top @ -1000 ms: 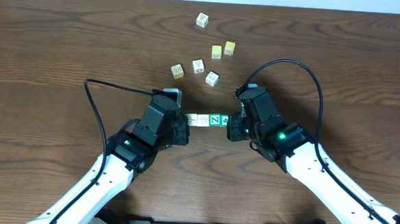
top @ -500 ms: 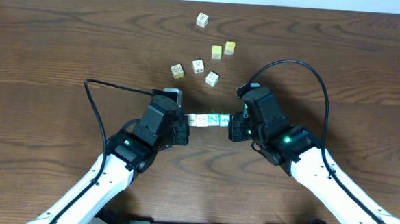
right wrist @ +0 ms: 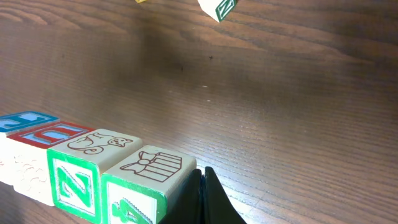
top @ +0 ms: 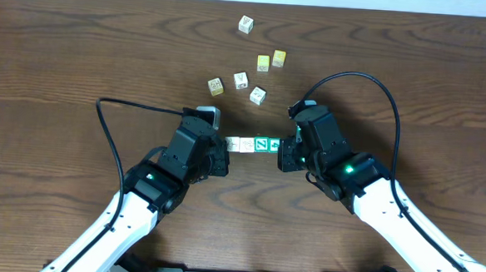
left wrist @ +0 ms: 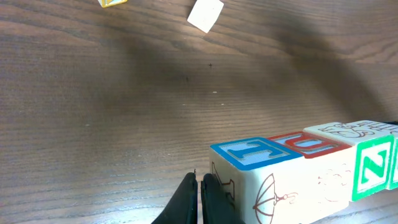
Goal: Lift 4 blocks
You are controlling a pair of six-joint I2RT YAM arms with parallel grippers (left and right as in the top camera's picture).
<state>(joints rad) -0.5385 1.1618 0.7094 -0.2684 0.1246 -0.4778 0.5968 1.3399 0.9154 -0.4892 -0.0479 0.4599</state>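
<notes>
Four blocks form a tight row (top: 255, 145) between my two grippers. From the left they are blue-topped (left wrist: 252, 152), red-topped (left wrist: 308, 144), a green "N" block (right wrist: 74, 180), and a green block with a gift drawing on top (right wrist: 152, 168). My left gripper (left wrist: 199, 186) is shut, and its closed fingers press flat against the blue-topped end. At the green gift end my right gripper (right wrist: 202, 180) is also shut and presses the same way. The row is squeezed end to end. It is off the table.
Loose cubes lie farther back: a white one (top: 245, 24), two yellow ones (top: 263, 63) (top: 279, 58), and three pale lettered ones (top: 216, 85) (top: 241, 80) (top: 258, 95). Black cables (top: 354, 75) arc behind each arm.
The right arm has risen a little and the left arm's cable has swung slightly left. The row stays pinched between both shut grippers in about the same place.
</notes>
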